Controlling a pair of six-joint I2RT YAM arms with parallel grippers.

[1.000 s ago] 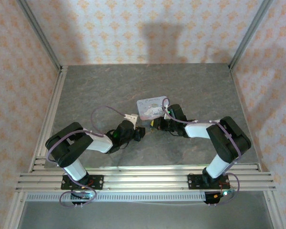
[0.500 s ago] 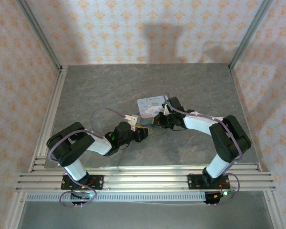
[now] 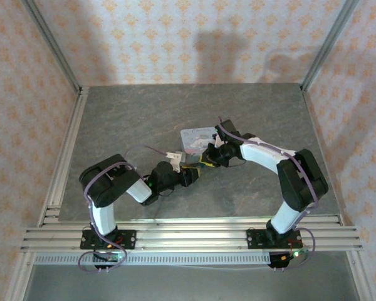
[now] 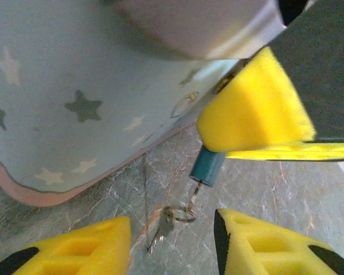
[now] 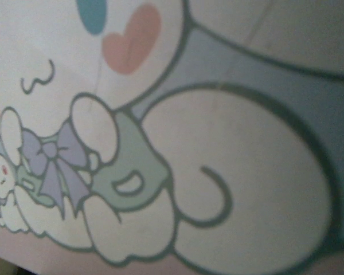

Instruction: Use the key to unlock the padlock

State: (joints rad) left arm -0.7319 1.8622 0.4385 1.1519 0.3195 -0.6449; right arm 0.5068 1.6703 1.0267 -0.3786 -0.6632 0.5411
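Cartoon-lidded blue tin [image 3: 193, 139] on grey table [image 3: 131, 119]

The tin [image 4: 57, 86] is pale blue with stars and a pink edge; the padlock [image 4: 207, 167] teal; the table [image 3: 138, 113] veined grey.

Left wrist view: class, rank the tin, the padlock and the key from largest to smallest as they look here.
1. Star-printed tin, by far the largest.
2. Padlock and key: unsure. The padlock is partly hidden behind a yellow pad, and its visible part looks about as big as the key with its ring.
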